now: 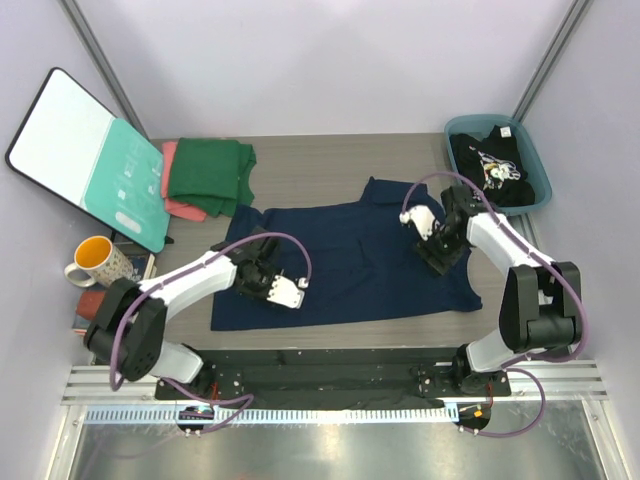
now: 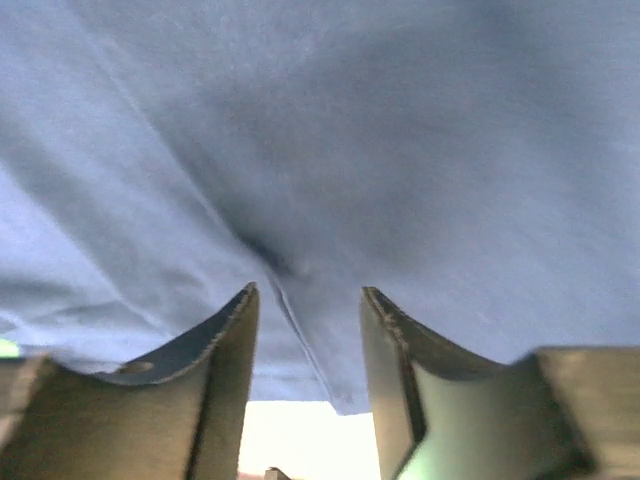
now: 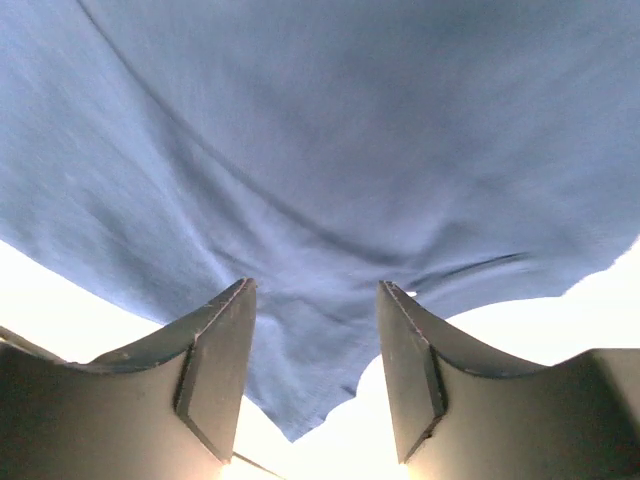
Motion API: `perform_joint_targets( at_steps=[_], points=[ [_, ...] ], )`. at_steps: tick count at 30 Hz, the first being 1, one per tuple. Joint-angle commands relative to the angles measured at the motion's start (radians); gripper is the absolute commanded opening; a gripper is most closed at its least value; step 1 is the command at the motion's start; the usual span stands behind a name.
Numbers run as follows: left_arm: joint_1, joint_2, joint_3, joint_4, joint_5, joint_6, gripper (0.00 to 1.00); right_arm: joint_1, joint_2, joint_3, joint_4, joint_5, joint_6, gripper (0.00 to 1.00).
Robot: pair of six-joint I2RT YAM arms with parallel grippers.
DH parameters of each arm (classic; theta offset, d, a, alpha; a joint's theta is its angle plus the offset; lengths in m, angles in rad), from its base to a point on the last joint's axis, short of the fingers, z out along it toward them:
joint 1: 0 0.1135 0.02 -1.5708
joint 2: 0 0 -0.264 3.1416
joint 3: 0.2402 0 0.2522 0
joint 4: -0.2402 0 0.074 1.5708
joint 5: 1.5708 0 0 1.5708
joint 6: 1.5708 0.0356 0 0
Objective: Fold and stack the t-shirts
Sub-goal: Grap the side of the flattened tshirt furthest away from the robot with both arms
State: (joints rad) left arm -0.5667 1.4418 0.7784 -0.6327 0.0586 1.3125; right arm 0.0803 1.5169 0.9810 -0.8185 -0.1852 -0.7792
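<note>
A navy blue t-shirt lies spread flat across the middle of the table. My left gripper is low over its left part, jaws apart. In the left wrist view a seam of the navy cloth runs between the open left gripper, unpinched. My right gripper sits over the shirt's right side. In the right wrist view a corner of the navy cloth lies loose between the open right gripper. A folded dark green t-shirt rests on a salmon-pink one at the back left.
A black t-shirt with white print lies in a blue bin at the back right. A teal-and-white board leans at the left, with a yellow-lined mug in front of it.
</note>
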Motion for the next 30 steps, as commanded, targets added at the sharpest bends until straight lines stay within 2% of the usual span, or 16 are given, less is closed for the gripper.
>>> perform_joint_targets(
  at_steps=[1,4,6,7,10,12,16,21,24,29,30],
  points=[
    [0.005,-0.132,0.103,-0.18,0.132,0.008,0.5,-0.004,-0.057,0.177,-0.064,-0.146,0.035,0.59],
    [0.005,-0.152,0.165,-0.188,0.129,0.017,0.52,-0.005,-0.023,0.266,-0.051,-0.18,0.092,0.59],
    [0.008,-0.143,0.191,-0.141,0.103,0.01,0.53,-0.004,0.023,0.313,0.024,-0.171,0.179,0.59],
    [0.023,-0.132,0.196,-0.065,0.083,-0.001,0.55,-0.004,0.046,0.324,0.066,-0.16,0.22,0.59],
    [0.079,-0.028,0.295,0.02,0.058,-0.083,0.58,-0.004,0.158,0.41,0.188,-0.142,0.31,0.59],
    [0.111,0.098,0.378,0.015,0.056,-0.157,0.62,-0.004,0.242,0.482,0.232,-0.116,0.375,0.6],
    [0.212,0.294,0.626,-0.018,0.061,-0.384,0.61,-0.005,0.389,0.646,0.254,-0.065,0.42,0.6],
    [0.312,0.48,0.835,-0.057,0.07,-0.495,0.63,-0.014,0.532,0.841,0.254,-0.022,0.431,0.61],
    [0.356,0.546,0.993,-0.133,0.09,-0.498,0.63,-0.019,0.6,0.898,0.254,-0.016,0.423,0.63],
    [0.386,0.631,1.044,-0.205,0.112,-0.374,0.64,-0.028,0.692,0.943,0.255,-0.01,0.408,0.64],
    [0.39,0.637,1.036,-0.225,0.124,-0.31,0.62,-0.03,0.704,0.958,0.257,-0.004,0.406,0.64]
  ],
)
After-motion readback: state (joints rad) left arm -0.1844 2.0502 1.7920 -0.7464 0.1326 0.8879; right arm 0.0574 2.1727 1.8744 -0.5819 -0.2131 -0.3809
